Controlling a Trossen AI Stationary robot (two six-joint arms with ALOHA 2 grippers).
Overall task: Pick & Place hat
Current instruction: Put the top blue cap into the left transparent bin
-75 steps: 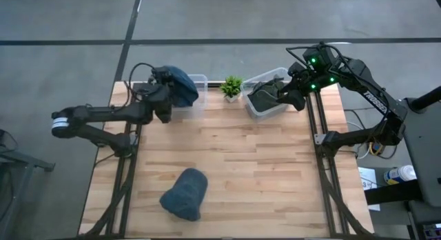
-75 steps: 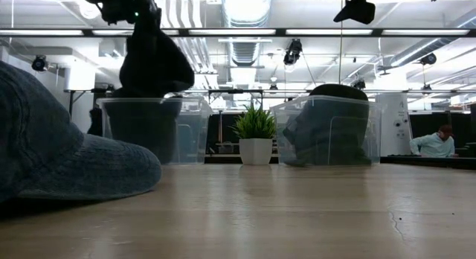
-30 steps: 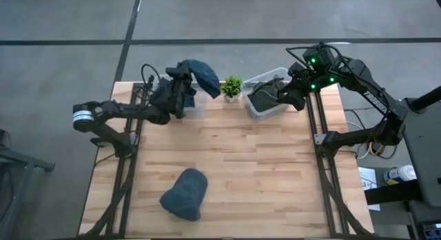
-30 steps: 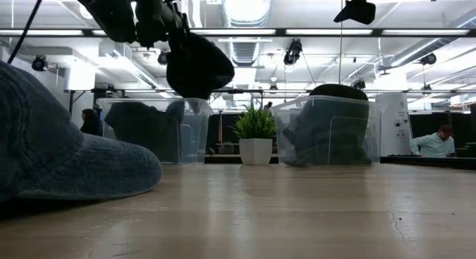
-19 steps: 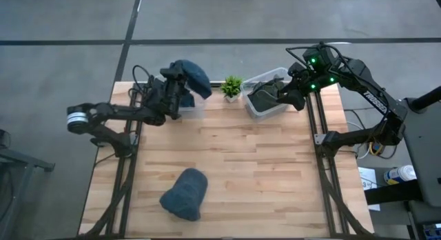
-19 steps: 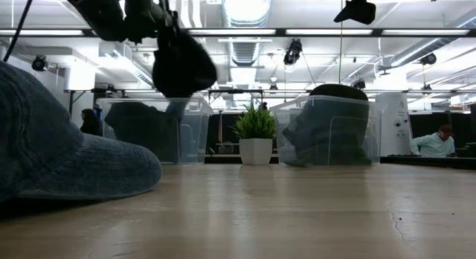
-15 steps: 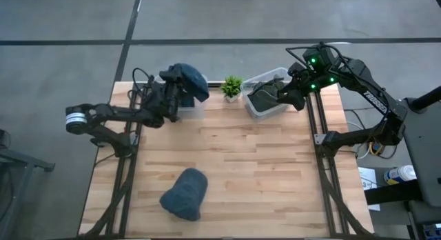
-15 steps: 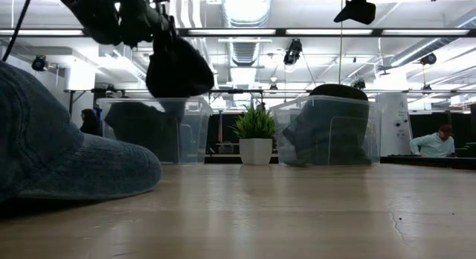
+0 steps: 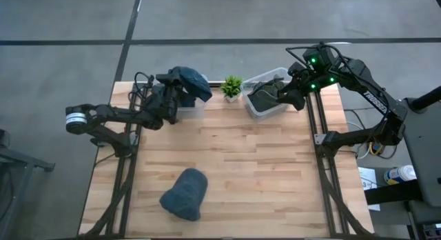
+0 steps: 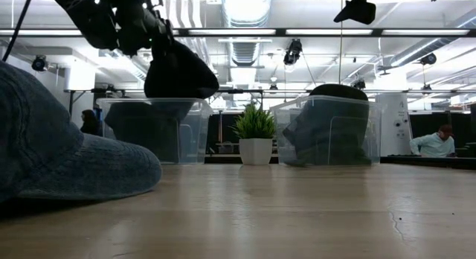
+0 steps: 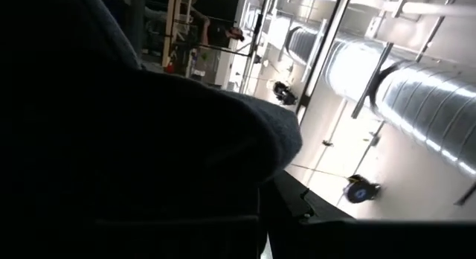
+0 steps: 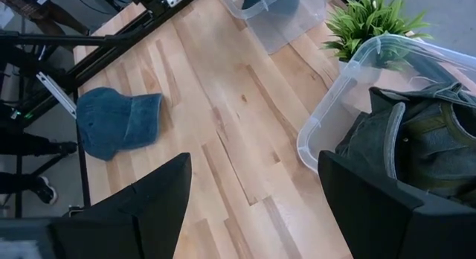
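My left gripper (image 9: pixel 176 90) is shut on a dark blue hat (image 9: pixel 191 83), which it holds in the air over the left clear bin (image 9: pixel 198 98). In the low view this hat (image 10: pixel 181 71) hangs just above that bin (image 10: pixel 152 129); in the left wrist view the hat (image 11: pixel 111 125) hides the fingers. My right gripper (image 12: pixel 253 214) is open and hovers by the right clear bin (image 12: pixel 335 117), which holds dark hats (image 12: pixel 405 140). Another blue hat (image 9: pixel 185 193) lies flat on the table near its near edge. My left gripper holds the dark blue hat by its upper part (image 10: pixel 160 45), coming at it from the table's left side, about level. The hat hangs below the fingers, lifted clear, just above the bin's rim. The hat itself hides the place of contact.
A small potted plant (image 9: pixel 231 87) stands between the two bins at the far edge. The middle of the wooden table (image 9: pixel 262 171) is bare. The lying hat (image 10: pixel 59 147) fills the low view's left side. A person (image 10: pixel 435 144) sits far behind the table.
My left gripper has carried the hat toward the plant and then a little way back, and a little down, until it hangs over the left bin. The hat has swung along below the fingers. My right arm has kept still.
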